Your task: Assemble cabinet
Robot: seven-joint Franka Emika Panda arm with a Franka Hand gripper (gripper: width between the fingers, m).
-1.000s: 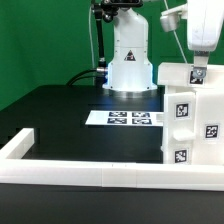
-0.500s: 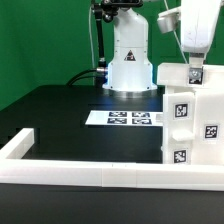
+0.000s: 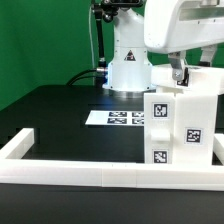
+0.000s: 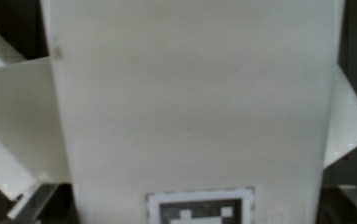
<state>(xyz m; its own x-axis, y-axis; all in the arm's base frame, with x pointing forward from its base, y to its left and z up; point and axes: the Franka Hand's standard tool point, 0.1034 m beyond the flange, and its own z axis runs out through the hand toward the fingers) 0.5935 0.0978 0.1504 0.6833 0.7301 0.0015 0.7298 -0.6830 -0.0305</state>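
**A:** Which step is this? The white plastic boxy cabinet with black-and-white tags (image 3: 178, 128) stands on the black table (image 3: 60, 115) at the exterior view's right, against the long low white rail (image 3: 90, 175).

**B:** Looks like turning the top piece on the body. The gripper (image 3: 180, 76) sits on its top edge, fingers seemingly clamped on the panel, so next I'd guess steady, level handling.

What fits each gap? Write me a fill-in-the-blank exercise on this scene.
1. The white boxy plastic cabinet shows ___ square tags in the exterior view.
2. The flat white marker board lies on the ___ table.
3. The backdrop behind the arm is ___.

Missing words: three; black; green
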